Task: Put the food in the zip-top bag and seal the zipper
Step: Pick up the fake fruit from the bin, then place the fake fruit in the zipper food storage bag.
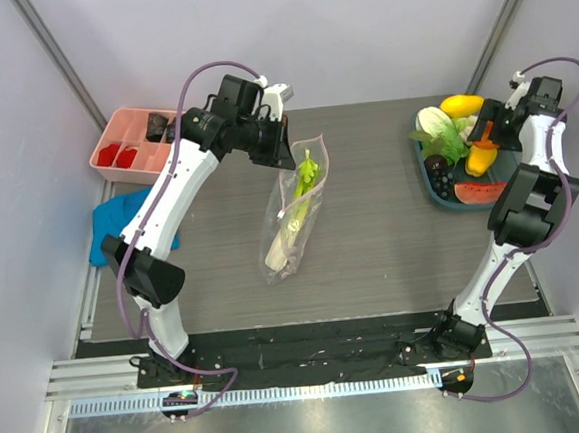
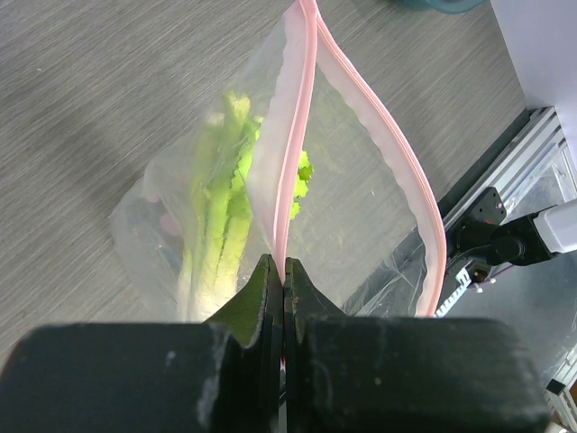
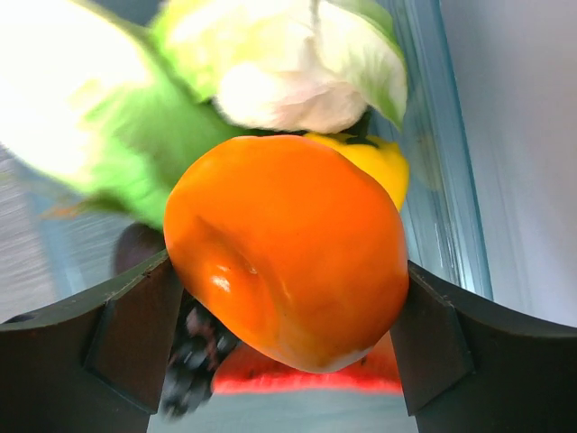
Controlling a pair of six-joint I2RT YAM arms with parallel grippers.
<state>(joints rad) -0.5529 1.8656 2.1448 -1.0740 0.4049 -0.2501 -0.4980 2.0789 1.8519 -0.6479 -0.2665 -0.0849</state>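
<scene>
The clear zip-top bag (image 1: 294, 211) lies in mid-table with the green-white leek (image 1: 303, 190) inside. My left gripper (image 1: 287, 154) is shut on the bag's pink zipper strip (image 2: 293, 153) and holds the mouth up; the other strip (image 2: 397, 153) bows away, so the mouth gapes. My right gripper (image 1: 485, 149) is over the blue tray (image 1: 438, 197) at the far right, shut on the orange fruit (image 3: 288, 248). Pale cabbage (image 3: 288, 59), a yellow fruit (image 3: 379, 162), dark grapes (image 3: 194, 361) and the red watermelon slice (image 3: 297, 374) lie under it.
A pink compartment tray (image 1: 133, 143) with red and dark pieces stands at the far left. A blue cloth (image 1: 110, 226) lies beside the left arm. Another yellow fruit (image 1: 461, 105) sits at the blue tray's far edge.
</scene>
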